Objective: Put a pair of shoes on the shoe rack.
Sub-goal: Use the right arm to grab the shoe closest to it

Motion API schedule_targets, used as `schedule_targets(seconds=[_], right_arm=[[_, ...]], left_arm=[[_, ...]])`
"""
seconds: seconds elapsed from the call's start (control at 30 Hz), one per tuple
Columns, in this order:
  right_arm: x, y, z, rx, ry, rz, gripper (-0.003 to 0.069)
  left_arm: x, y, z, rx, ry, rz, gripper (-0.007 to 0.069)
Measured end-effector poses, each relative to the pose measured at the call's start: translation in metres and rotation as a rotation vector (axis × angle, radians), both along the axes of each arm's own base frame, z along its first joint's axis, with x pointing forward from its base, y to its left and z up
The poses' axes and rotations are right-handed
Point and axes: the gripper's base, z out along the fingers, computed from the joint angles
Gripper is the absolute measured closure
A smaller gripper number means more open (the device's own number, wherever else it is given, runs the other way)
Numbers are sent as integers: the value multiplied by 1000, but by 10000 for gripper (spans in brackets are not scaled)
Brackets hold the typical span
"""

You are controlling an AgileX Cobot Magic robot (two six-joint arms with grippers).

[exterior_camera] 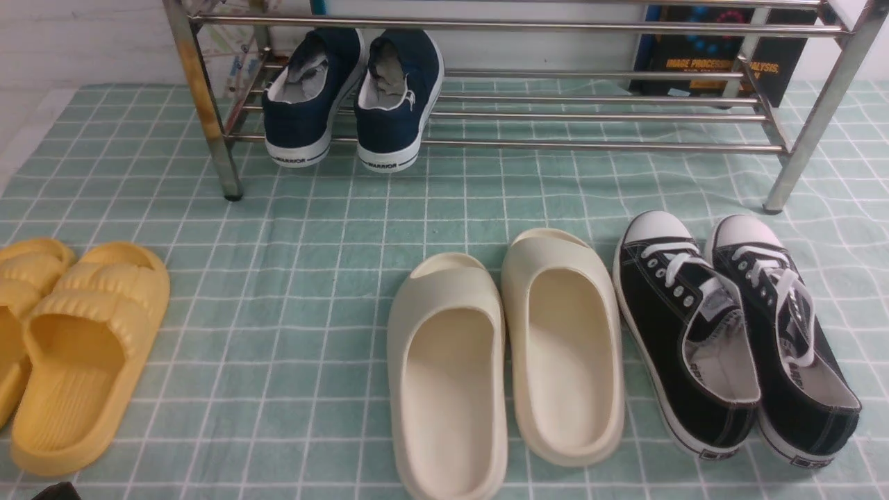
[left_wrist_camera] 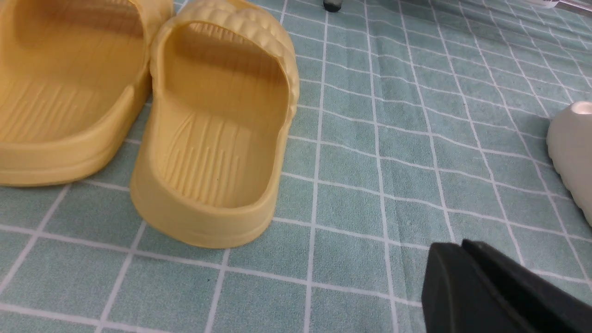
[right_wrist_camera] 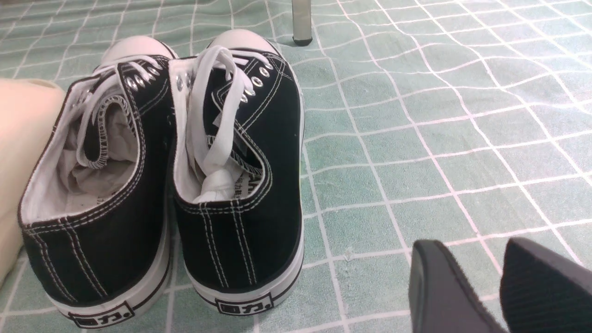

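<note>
The two black canvas sneakers (exterior_camera: 729, 333) with white laces and toe caps stand side by side on the green checked cloth at the front right, toes toward the chrome shoe rack (exterior_camera: 555, 146). In the right wrist view the sneakers (right_wrist_camera: 231, 185) show heel-on, and my right gripper (right_wrist_camera: 471, 247) is open and empty, low over the cloth just beside and behind the outer sneaker's heel. My left gripper (left_wrist_camera: 455, 245) is shut and empty over the cloth beside the yellow slippers (left_wrist_camera: 217, 129). Only a dark corner of it shows in the front view (exterior_camera: 55, 492).
Navy WARRIOR sneakers (exterior_camera: 351, 97) sit on the rack's lower shelf at its left. Cream slippers (exterior_camera: 507, 354) lie right beside the black sneakers. Yellow slippers (exterior_camera: 83, 340) lie at the front left. A dark book (exterior_camera: 715, 62) stands behind the rack. One rack leg (right_wrist_camera: 301, 23) stands beyond the sneakers' toes.
</note>
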Motion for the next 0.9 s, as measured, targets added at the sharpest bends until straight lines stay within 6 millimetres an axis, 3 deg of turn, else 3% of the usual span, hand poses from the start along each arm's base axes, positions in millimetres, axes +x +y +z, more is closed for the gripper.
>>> schedule_targets(seconds=[0.03, 0.17, 0.2, 0.53, 0.57, 0.7, 0.9], right_arm=[[1, 2, 1, 109, -24, -6, 420], [1, 3, 1, 159, -35, -9, 420], [2, 5, 2, 274, -70, -17, 420], [2, 6, 3, 314, -81, -20, 420], [3, 8, 7, 497, -139, -35, 420], [5, 8, 18, 819, -275, -65, 420], [5, 7, 22, 913, -324, -74, 420]], left_arm=[[0, 0, 0, 0, 0, 0, 574], [0, 0, 0, 0, 0, 0, 574], [0, 0, 0, 0, 0, 0, 572], [0, 0, 0, 0, 0, 0, 571], [0, 0, 0, 0, 0, 0, 570], [0, 0, 0, 0, 0, 0, 568], [0, 0, 0, 0, 0, 0, 564]])
